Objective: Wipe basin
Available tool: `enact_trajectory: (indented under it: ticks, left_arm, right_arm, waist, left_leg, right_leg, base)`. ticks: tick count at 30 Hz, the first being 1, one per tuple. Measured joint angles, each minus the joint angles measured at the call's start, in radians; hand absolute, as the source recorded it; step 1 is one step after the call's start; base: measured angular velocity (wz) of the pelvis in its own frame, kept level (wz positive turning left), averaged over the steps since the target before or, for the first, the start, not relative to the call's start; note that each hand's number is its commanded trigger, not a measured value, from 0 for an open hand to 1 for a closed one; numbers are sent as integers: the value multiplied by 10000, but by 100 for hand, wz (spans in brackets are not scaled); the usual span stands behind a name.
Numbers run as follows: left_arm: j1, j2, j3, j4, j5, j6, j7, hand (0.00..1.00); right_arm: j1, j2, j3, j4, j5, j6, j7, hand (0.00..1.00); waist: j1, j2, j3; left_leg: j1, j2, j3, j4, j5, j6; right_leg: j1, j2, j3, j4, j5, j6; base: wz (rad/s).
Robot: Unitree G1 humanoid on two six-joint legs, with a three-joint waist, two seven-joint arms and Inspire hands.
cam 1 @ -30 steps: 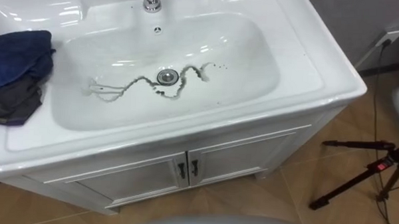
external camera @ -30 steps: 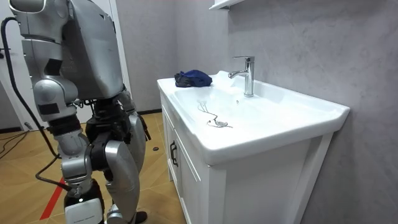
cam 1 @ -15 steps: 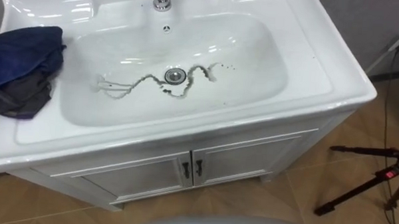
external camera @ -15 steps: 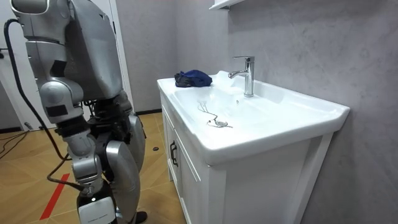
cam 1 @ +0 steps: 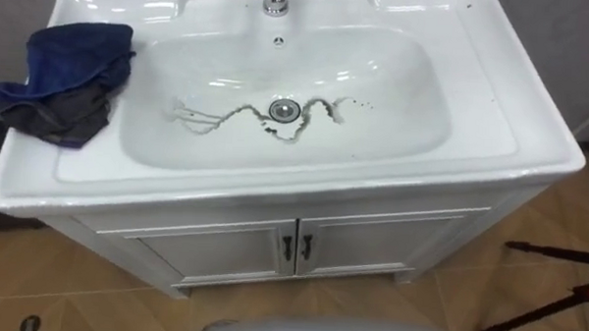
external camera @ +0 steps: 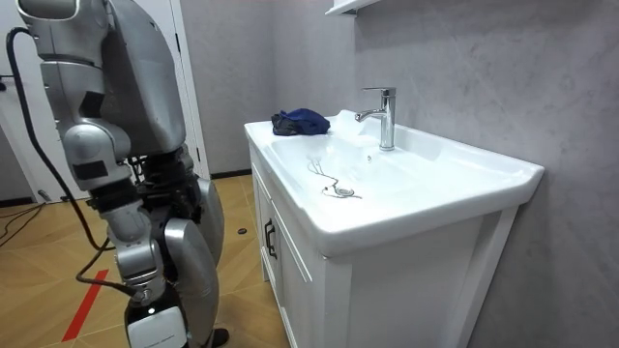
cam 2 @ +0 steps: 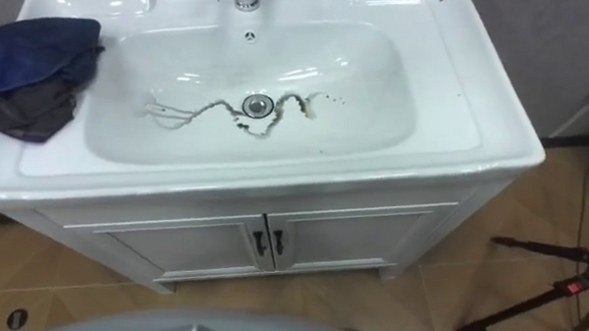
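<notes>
**At the white washstand: streaked basin, cloth lying at 9 o'clock**

Across the bowl of the basin (cam 1: 394, 120) runs a wavy dark streak (cam 1: 239, 111), passing through the drain (cam 1: 283, 108) and ending in a few specks toward 3 o'clock. The tap (external camera: 385, 116) stands at 12 o'clock on the glossy white bench (cam 1: 531, 134), with a small overflow hole (cam 1: 277, 40) just below it. At 9 o'clock, on the bench's flat rim outside the bowl, a crumpled blue cloth (cam 1: 80, 52) lies over something dark grey (cam 1: 65, 120). Whether that is a second cloth or a fold of the first cannot be told.

Below the bench are two white cabinet doors (cam 1: 223, 253) with dark handles, then a wooden floor (cam 1: 64, 285). A black tripod (cam 1: 555, 297) lies at 4 o'clock, cut off by the picture's edge. A grey wall (external camera: 464, 68) backs the stand.

The robot stands upright facing the doors, a step back from them. Its right hand (external camera: 155, 324) hangs low by its leg, partly cut by the room view's lower edge, well apart from cloth and basin. How that hand is set cannot be told. In the eye views the tap's top is cropped.
</notes>
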Motion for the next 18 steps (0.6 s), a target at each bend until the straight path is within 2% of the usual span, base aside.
enact_trajectory:
  ticks: [2, 5, 6, 8, 9, 11, 13, 15, 18]
  left_arm:
    - [10, 6, 454, -487, -68, -114, 523, 0]
    - [41, 68, 971, -1564, -67, -520, 1431, 0]
    - [11, 87, 1228, -2124, -85, -634, 1906, 0]
    - [7, 203, 1331, -3051, -86, -789, 2705, 0]
    - [6, 341, 1345, -3607, -184, -1005, 3164, 0]
    - [-125, 575, 1631, -4356, -179, -1159, 3810, 0]
    - [-415, 1064, 1816, -5131, -182, -1620, 4671, 0]
    - [-601, 1346, 1915, -5520, -52, -1899, 5022, 0]
    - [-728, 1530, 1964, -6705, 439, -2104, 5472, 0]
  right_arm:
    - [-13, -126, -273, -78, 3, -206, -106, 0]
    - [59, -296, -314, -168, 29, -452, -226, 0]
    - [89, -291, -329, -305, 64, -490, -283, 0]
    - [259, -284, -311, -494, 110, -587, -416, 0]
    - [352, -298, -312, -617, 193, -620, -474, 0]
    - [509, -318, -443, -916, 286, -694, -549, 0]
    - [538, -375, -490, -960, 263, -793, -677, 0]
    - [537, -370, -490, -999, 209, -830, -741, 0]
    - [733, -325, -486, -1209, 224, -983, -736, 0]
  waist:
    - [151, 111, -11]
    - [296, 171, -13]
    - [383, 297, -76]
    - [487, 307, -77]
    - [545, 333, -76]
    - [570, 384, -78]
    - [569, 450, -83]
    - [521, 524, -87]
    - [523, 543, -88]
  left_leg:
    - [-3, -2, -47, 10, 1, -1]
    - [-143, -11, -173, 30, 6, -8]
    - [-173, -5, -197, 32, 7, -12]
    - [-175, -9, -275, 11, 9, -15]
    - [-193, -7, -277, 11, 10, -17]
    - [-254, -14, -285, 25, 10, -18]
    - [-246, -29, -295, 33, 12, -16]
    - [-238, -37, -288, 35, 13, -14]
    - [-228, -56, -316, 41, 14, -12]
  right_leg:
    - [-5, 3, -20, -26, 0, -1]
    - [-57, -12, -150, -91, -1, -3]
    - [-66, 4, -156, -122, 0, -8]
    - [-39, 10, -223, -171, 0, -11]
    - [-49, 12, -224, -187, 1, -12]
    - [-108, 9, -224, -180, -1, -13]
    - [-91, 4, -223, -198, -5, -8]
    - [-86, 0, -197, -215, -3, -5]
    - [-92, -22, -150, -192, -10, 5]
  base:
    - [8]
    - [12]
    - [8]
    - [8]
    - [0]
    - [0]
    - [0]
    - [-2]
    - [-4]
